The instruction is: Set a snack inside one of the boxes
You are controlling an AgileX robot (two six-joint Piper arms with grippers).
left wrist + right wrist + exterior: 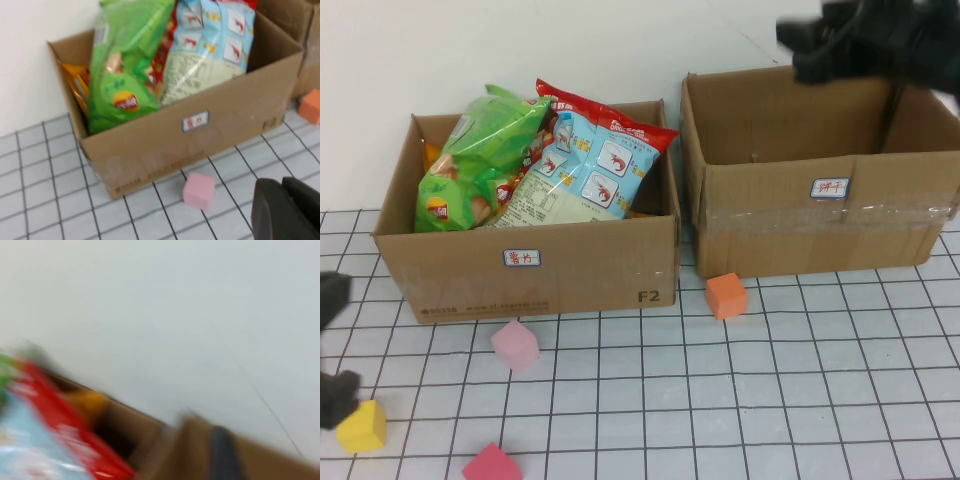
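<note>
Hands empty, left shut, right's open/closed state unclear: left cut off, right blurred above box (820, 215).

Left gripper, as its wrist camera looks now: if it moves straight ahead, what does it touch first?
Probably the front wall of the snack-filled box. The pink cube lies lower, on the table in front of it. Depth is unclear. The right gripper is above the other box.
</note>
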